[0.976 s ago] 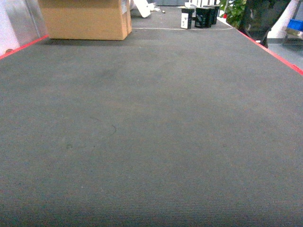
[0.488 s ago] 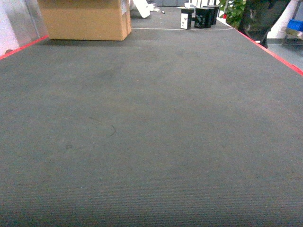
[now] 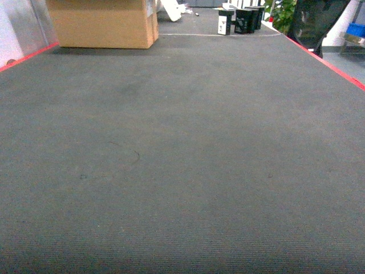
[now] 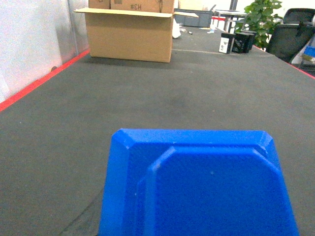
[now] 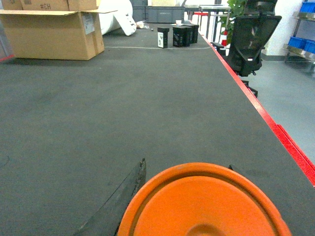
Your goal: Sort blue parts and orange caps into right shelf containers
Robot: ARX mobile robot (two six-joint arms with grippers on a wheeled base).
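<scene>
Left wrist view: blue plastic part with chamfered corners (image 4: 197, 187) fills the bottom of frame over the dark grey carpeted floor (image 4: 147, 93), brown cardboard box (image 4: 130, 32) far back. Right wrist view: round orange plastic cap (image 5: 204, 204) low in frame. Fingers' state on both sides: holding a part

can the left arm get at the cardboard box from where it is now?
Probably not. The cardboard box sits at the far end of the grey carpet, well beyond the arm. The path is open, but a blue part fills the left wrist view's foreground, so that gripper seems occupied. The base would have to drive closer.
</scene>
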